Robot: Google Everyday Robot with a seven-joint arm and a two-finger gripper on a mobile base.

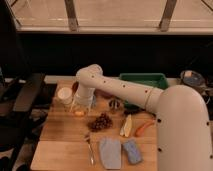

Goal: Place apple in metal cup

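The apple (79,113), small and yellow-orange, sits below the fingers of my gripper (79,109) at the left part of the wooden table (60,145). The gripper is nearly shut above the apple, which rests on the tabletop. The white arm reaches to it from the lower right. The metal cup (115,104), short and silvery, stands upright to the right of the gripper, about a hand's width away, partly behind the arm.
A white cup (65,95) stands just left of the gripper. A dark grape bunch (101,121) lies in front of the metal cup. A carrot (144,128), a blue cloth (110,152) and a green bin (142,80) lie further right, and a fork lies toward the front.
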